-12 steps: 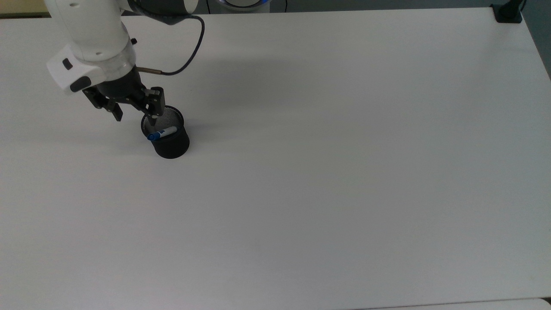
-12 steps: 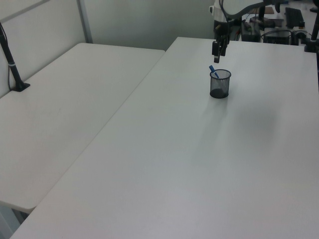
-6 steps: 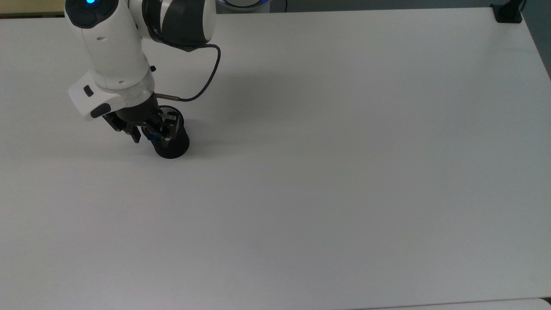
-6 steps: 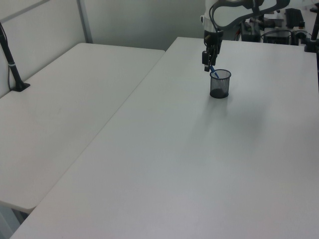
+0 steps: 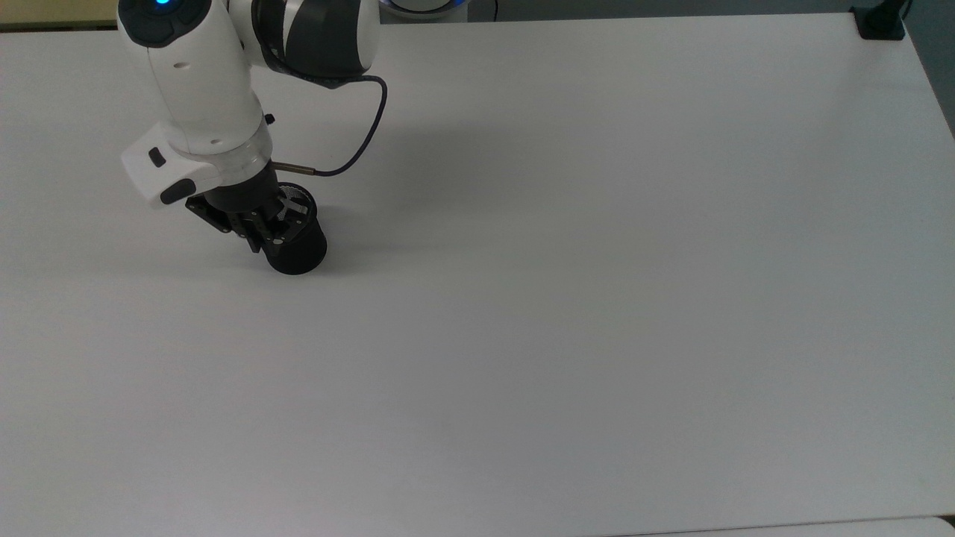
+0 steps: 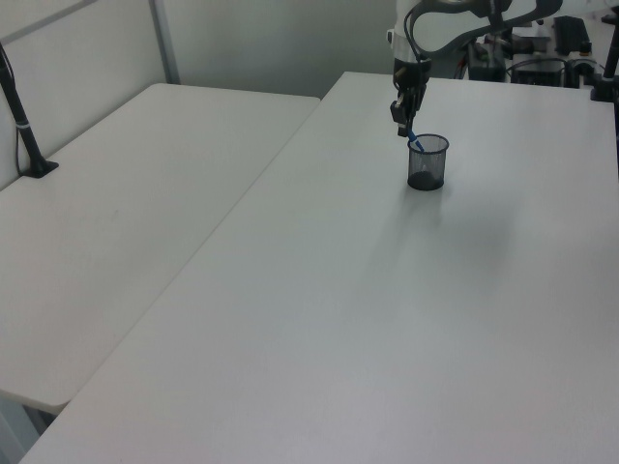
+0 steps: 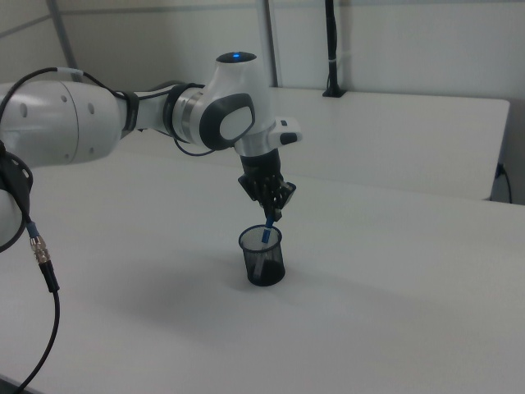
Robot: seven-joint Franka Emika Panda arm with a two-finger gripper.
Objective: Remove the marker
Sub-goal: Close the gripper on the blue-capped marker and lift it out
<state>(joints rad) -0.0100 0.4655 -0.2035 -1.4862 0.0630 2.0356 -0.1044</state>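
Right view: the marker [image 7: 267, 231] stands tilted in the black mesh cup [image 7: 262, 261], its blue cap end rising above the rim. The gripper [image 7: 271, 215] sits just above the cup, fingers narrowed around the cap and apparently pinching it. Judged progress: grasp made or nearly made; lifting the marker clear of the cup and setting it on the white table [image 7: 394, 312] remains.
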